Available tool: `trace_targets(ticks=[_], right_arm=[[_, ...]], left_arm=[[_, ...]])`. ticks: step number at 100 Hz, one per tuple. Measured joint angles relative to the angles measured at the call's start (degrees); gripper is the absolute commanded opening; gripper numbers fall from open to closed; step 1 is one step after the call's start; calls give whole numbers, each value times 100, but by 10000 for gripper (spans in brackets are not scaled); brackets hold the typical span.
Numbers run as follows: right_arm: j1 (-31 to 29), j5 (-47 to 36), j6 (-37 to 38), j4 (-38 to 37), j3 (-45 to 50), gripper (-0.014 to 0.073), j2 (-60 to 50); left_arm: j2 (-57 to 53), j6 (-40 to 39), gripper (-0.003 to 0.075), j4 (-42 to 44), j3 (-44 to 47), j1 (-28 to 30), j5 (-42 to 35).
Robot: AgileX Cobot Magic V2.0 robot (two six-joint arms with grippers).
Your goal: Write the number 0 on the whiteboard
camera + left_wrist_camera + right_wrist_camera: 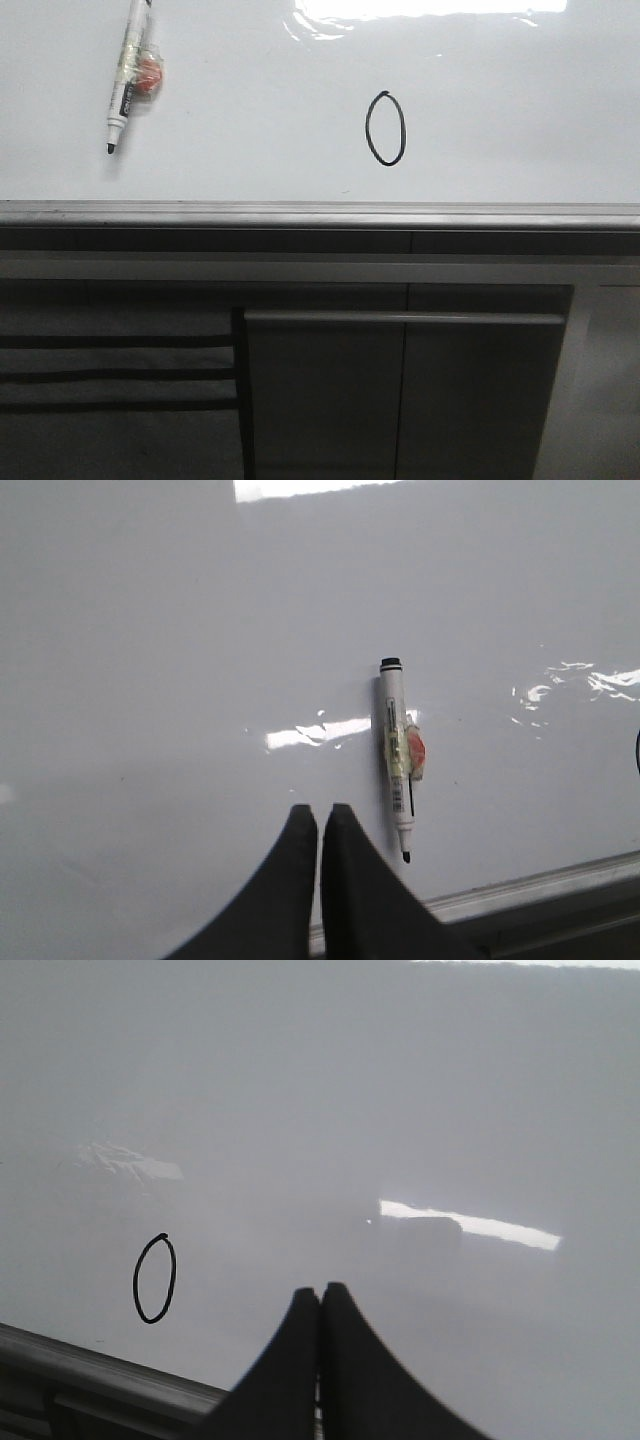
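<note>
The number 0 (386, 127), a narrow black oval, is drawn on the whiteboard (250, 110); it also shows in the right wrist view (154, 1279). A white marker pen (129, 75) with an orange blob taped to it lies uncapped on the board at the far left, tip toward the near rim; it also shows in the left wrist view (397, 760). My left gripper (320, 812) is shut and empty, beside the marker's tip. My right gripper (320, 1291) is shut and empty, to the right of the 0. Neither gripper shows in the front view.
The board's grey metal rim (320, 213) runs along its near edge and shows in both wrist views (540, 885) (90, 1370). Grey cabinet panels (400, 390) lie below it. Bright glare (420, 15) marks the board's far side.
</note>
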Motion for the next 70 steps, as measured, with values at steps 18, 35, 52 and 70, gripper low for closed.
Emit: trace_targets(ticks=[18,35,52,70], right_arm=[[0,0,0,0,0,-65,0],[0,0,0,0,0,-65,0],[0,0,0,0,0,-65,0],[0,0,0,0,0,-65,0]], left_arm=[[-1308,0,-20,0,649,201,-31],[-2375,0,-20,0,1631,594,-55],[-3027,0,-20,-76,2692,749,-345],[-3188,0,-20,-172,2961,707,-830]])
